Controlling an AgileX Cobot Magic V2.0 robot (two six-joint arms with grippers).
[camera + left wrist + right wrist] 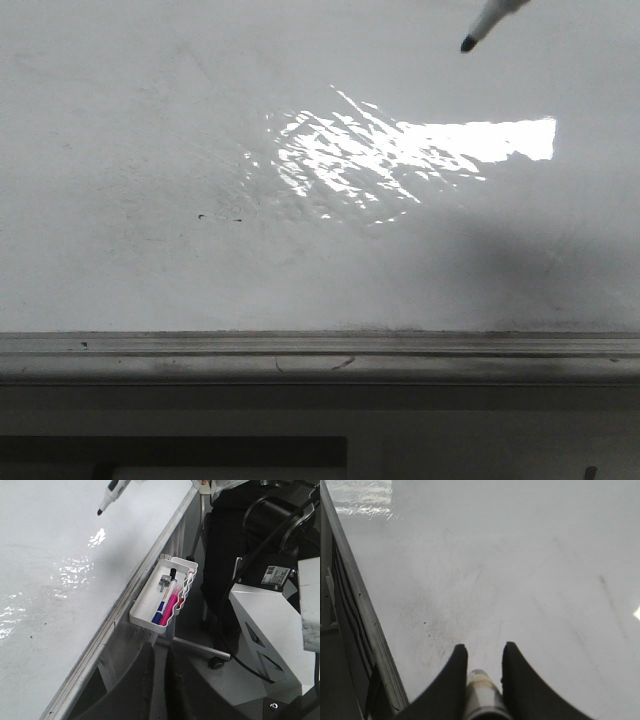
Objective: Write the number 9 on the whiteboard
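Right gripper (482, 662) clamped on a marker (492, 20), its black tip just off the unmarked whiteboard (150, 150); left gripper empty

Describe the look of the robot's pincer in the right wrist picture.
The right pincer has two matte black fingers, broad at the base and curving to narrower rounded tips. No cables, markings or labels show on them. The left pincer shows in the left wrist picture.
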